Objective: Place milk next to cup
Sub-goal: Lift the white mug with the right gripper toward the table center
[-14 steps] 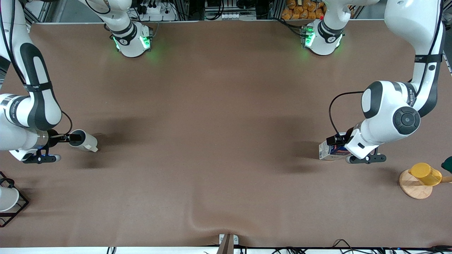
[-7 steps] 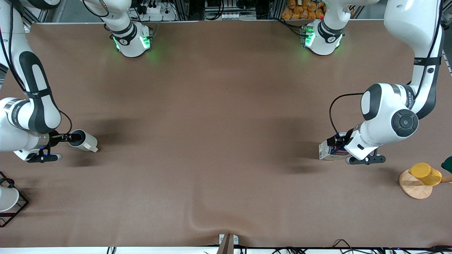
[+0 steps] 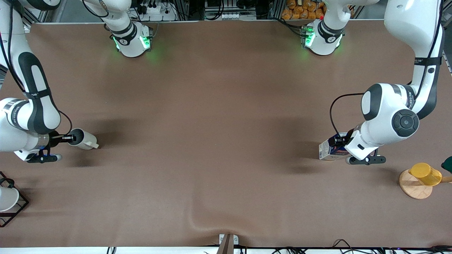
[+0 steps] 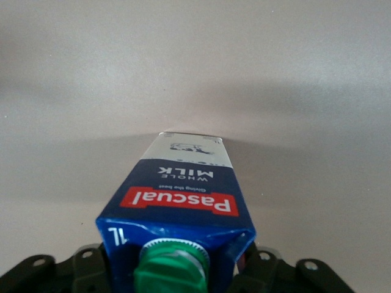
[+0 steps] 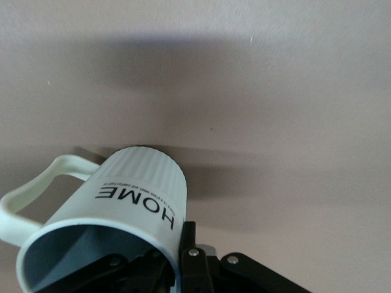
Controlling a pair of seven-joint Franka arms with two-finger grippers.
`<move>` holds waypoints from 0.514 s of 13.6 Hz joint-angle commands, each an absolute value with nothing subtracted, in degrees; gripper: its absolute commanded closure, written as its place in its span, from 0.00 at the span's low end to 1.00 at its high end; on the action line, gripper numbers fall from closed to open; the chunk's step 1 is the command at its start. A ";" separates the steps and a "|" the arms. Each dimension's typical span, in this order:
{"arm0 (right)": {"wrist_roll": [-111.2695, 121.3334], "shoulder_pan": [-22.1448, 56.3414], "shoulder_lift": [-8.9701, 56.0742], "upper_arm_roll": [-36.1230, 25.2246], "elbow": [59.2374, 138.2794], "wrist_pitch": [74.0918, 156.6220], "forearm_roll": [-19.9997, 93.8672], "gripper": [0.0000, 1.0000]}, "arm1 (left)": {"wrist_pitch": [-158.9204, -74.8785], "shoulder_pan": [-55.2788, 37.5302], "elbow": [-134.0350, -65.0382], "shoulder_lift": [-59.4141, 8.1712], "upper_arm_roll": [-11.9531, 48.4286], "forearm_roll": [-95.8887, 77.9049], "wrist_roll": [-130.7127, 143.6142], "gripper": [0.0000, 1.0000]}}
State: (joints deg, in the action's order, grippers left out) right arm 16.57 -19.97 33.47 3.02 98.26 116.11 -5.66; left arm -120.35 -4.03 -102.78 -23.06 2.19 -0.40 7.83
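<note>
A wide brown table (image 3: 219, 116) fills the room's middle, soft shadows pooling at three and nine o'clock. Cables (image 3: 226, 14) and metal framing (image 3: 187, 7) line the twelve o'clock edge.

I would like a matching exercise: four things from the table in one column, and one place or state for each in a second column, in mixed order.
Things:
1. milk
2. cup
3. yellow cup
4. white cup

Places or states:
a. on a wooden disc
b. rim pinched by the right gripper
c. in a black wire rack
d. top between the left gripper's closing fingers

Pairs: 1-d, 2-b, 3-a, 4-c
</note>
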 commanded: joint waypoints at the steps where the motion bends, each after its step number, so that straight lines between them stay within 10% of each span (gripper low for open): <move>1: 16.52 -20.48 31.99 3.95 94.50 111.64 -4.75 1.00 | -120.76 -3.69 -101.78 -23.12 2.37 0.88 7.21 0.36; 7: 17.40 -18.81 30.76 5.88 80.62 95.03 -1.16 1.00 | -120.06 -2.99 -100.64 -22.41 2.02 0.79 7.73 0.46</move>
